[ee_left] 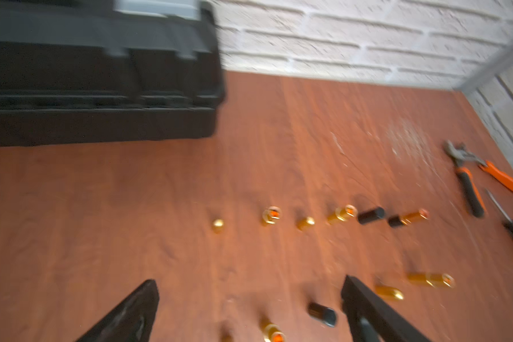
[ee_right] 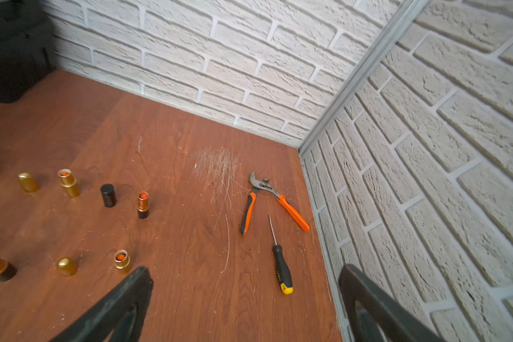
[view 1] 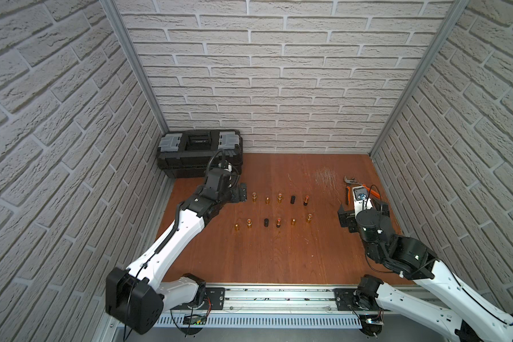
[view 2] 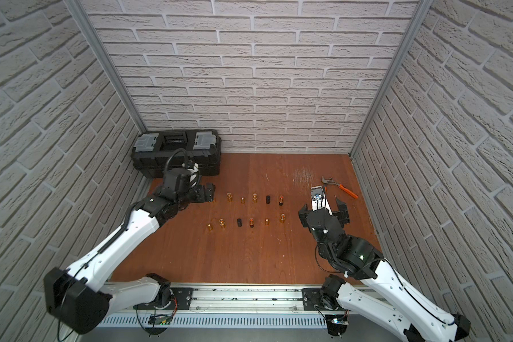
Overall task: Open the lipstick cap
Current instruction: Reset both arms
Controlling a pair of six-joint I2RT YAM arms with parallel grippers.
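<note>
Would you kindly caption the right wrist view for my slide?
Open right pincer over the table, facing pliers and screwdriver; uncapped lipsticks stand alongside.

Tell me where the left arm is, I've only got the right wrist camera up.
Observer: The left arm reaches to the left end of the far row of lipsticks, jaws wide apart with nothing between them.
Operator: What's the dark bulky thing behind the lipsticks?
Observer: A black toolbox, lid down, in the corner behind that arm.
Operator: My near row gets cut off. What's past the edge?
Observer: A black cap, another uncapped lipstick, then a gold cap, all standing.
</note>
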